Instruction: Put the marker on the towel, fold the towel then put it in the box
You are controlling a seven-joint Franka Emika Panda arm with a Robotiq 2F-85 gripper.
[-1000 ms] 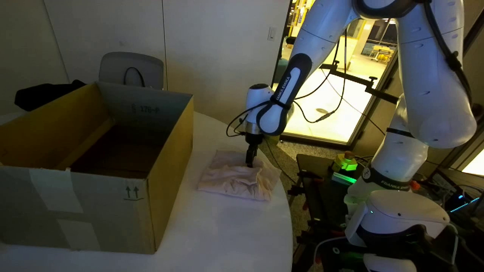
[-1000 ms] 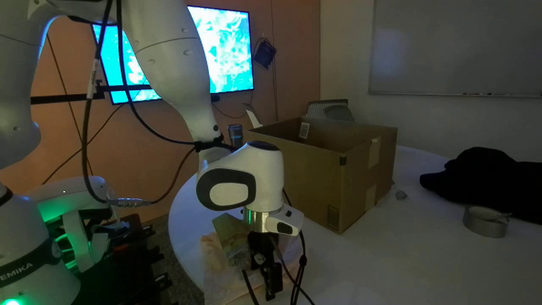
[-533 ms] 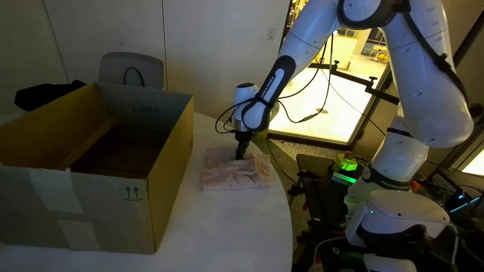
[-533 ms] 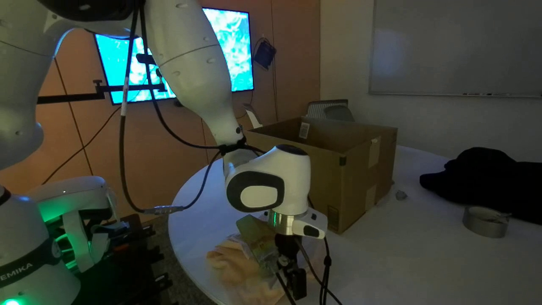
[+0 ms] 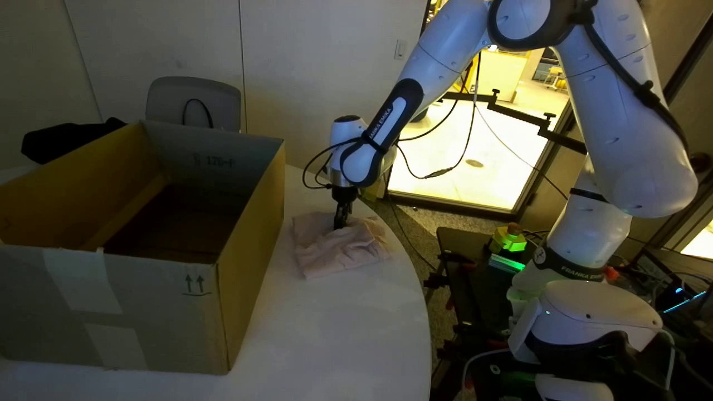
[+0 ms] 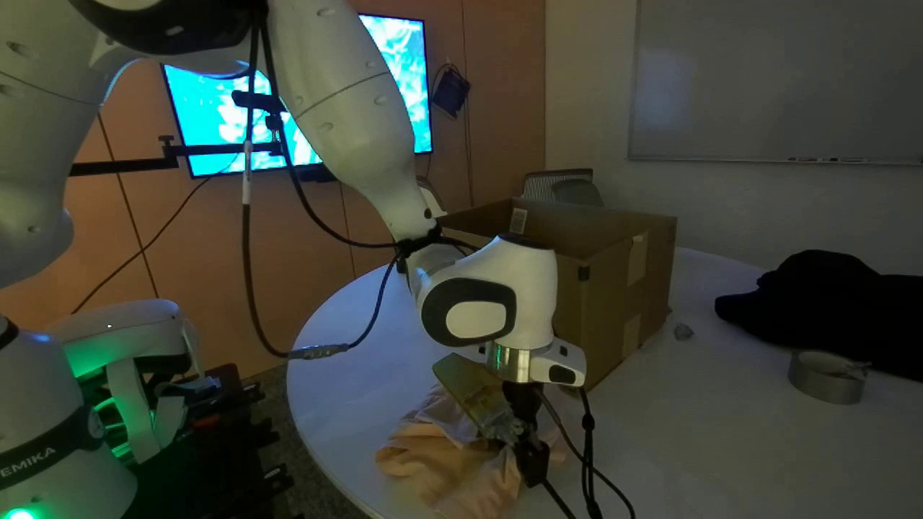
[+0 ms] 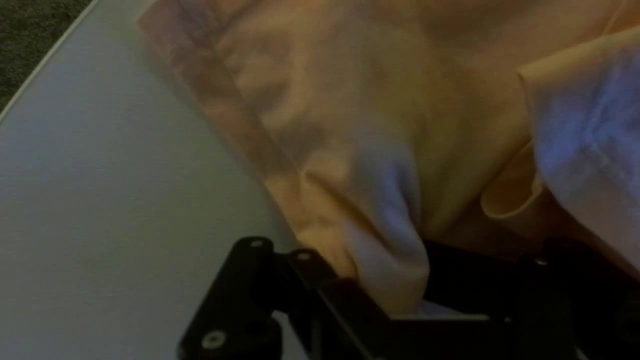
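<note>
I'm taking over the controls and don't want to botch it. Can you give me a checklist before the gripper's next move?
1. Gripper closed on the towel: ok; the wrist view shows its cloth bunched between the jaws.
2. Fold finished: cannot tell; layers overlap, but the towel is wrinkled.
3. Marker inside the towel: cannot tell; it shows in no view.
4. Box open at the top: ok in both exterior views.
5. Gripper raised above the box's rim: not ok; it is down at the towel on the table.
</note>
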